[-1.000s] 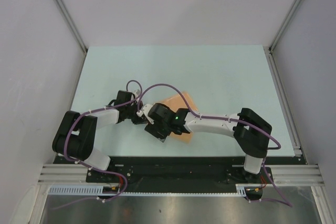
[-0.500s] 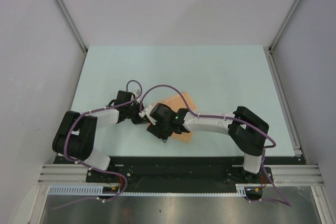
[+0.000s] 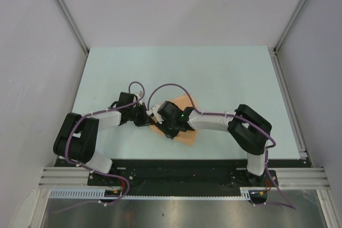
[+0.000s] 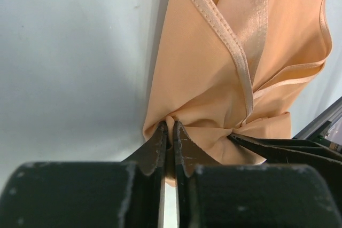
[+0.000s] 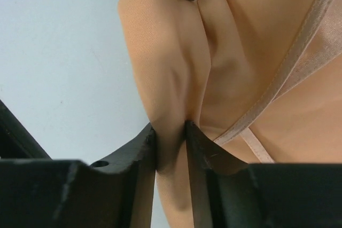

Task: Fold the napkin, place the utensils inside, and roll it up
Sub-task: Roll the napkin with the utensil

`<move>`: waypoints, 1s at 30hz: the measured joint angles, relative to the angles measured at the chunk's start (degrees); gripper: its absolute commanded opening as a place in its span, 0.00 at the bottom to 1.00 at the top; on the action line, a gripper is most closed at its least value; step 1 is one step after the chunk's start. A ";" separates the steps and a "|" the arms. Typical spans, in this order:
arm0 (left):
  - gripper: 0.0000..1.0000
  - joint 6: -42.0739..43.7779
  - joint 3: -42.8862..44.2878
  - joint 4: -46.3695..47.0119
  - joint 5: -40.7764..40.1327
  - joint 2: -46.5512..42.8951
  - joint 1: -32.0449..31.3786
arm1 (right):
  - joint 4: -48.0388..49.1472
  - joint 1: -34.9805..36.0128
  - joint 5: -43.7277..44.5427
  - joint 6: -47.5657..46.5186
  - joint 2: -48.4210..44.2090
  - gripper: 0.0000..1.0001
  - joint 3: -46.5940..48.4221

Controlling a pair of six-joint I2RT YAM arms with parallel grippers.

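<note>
You find the napkin (image 4: 203,68) bunched in folds on the pale tabletop (image 3: 224,73), near the front edge between the two arms. The left end effector (image 4: 170,129) pinches a thin fold at the napkin's edge, with its jaws almost together. The right end effector (image 5: 171,127) clamps a thicker fold just beside the left one.

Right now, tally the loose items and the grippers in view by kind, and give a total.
Napkin: 1
Grippers: 2, the left gripper and the right gripper, each shut on the napkin
Utensils: 0 in view
Total: 3
</note>
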 measured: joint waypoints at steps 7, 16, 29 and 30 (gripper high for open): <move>0.67 0.11 0.28 -0.90 -2.03 -2.99 -0.04 | 1.18 -4.42 -9.81 0.48 0.33 0.14 -0.52; 0.76 0.48 -1.27 -0.28 -10.10 -14.82 0.20 | 0.63 -11.72 -29.94 2.08 4.66 0.13 1.31; 0.69 -0.66 -9.68 6.88 -6.32 -14.08 0.09 | -3.58 -17.75 -51.45 5.68 15.12 0.14 7.21; 0.66 -0.70 -9.68 7.58 -6.27 -13.62 0.07 | -4.13 -17.90 -52.11 5.70 15.67 0.14 7.72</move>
